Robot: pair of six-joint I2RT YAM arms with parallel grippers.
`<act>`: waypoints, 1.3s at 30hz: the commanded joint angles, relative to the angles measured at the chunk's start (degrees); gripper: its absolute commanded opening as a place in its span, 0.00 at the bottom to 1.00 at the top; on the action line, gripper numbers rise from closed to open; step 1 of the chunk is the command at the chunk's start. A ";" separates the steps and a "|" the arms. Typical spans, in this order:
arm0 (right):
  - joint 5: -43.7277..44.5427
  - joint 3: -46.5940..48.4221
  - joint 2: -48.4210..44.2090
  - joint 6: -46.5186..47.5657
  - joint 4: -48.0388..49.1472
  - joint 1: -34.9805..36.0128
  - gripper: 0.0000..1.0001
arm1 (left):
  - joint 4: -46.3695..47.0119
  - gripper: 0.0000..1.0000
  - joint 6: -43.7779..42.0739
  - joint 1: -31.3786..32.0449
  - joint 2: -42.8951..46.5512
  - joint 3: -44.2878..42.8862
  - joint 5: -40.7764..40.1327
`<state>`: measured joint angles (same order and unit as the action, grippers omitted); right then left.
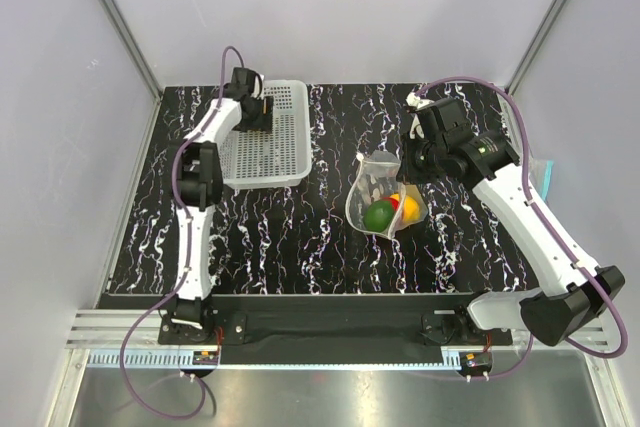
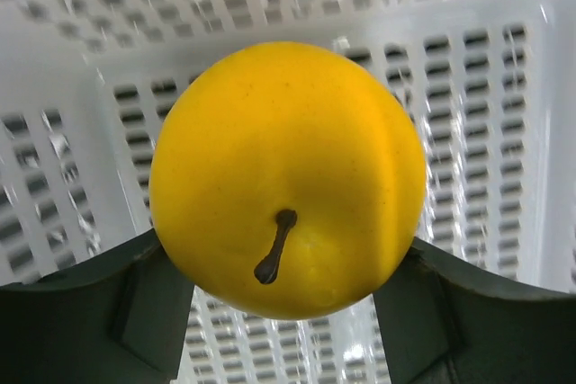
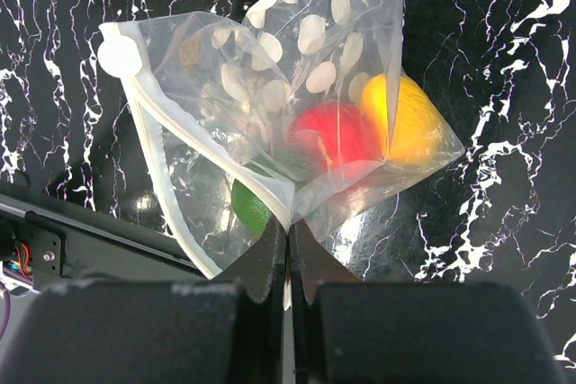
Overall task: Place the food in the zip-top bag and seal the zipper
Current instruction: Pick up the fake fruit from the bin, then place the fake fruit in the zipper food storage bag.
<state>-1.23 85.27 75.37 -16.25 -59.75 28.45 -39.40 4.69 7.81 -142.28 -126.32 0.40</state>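
My left gripper (image 2: 286, 308) is shut on a yellow toy fruit (image 2: 286, 177) with a dark stem, held over the white mesh basket (image 1: 262, 137); in the top view this gripper (image 1: 256, 110) is at the basket's far end. My right gripper (image 3: 289, 227) is shut on the edge of the zip-top bag (image 3: 270, 87), near its pale zipper strip (image 3: 162, 146), holding its mouth open. Inside the bag lie a red fruit (image 3: 333, 137), a yellow fruit (image 3: 414, 123) and a dark green fruit (image 3: 252, 206). In the top view the bag (image 1: 384, 197) hangs under the right gripper (image 1: 410, 162) at the table's middle.
The white mesh basket (image 2: 504, 105) stands at the back left of the black marbled table (image 1: 300, 237). Pale walls close off the left, back and right. A black rail (image 1: 330, 319) runs along the near edge.
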 commanded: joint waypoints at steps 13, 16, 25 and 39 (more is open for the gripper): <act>-1.67 1.03 -2.34 -0.18 1.30 0.29 0.00 | 14.07 0.42 5.32 -0.08 32.48 26.44 13.62; -1.49 1.56 -2.07 -0.10 1.21 0.29 0.00 | 18.38 0.42 9.01 0.62 40.65 35.31 18.38; -1.05 1.74 -2.07 -0.10 1.39 0.29 0.00 | 25.16 0.43 14.91 12.47 63.86 52.30 19.38; -1.23 2.00 -1.99 -1.50 2.70 0.29 0.00 | 24.72 0.43 17.99 38.76 78.47 62.52 12.00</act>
<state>-1.67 85.27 74.54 -16.97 -59.42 28.45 -16.10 22.37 43.31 -64.27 -63.48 15.66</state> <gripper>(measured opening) 0.028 0.710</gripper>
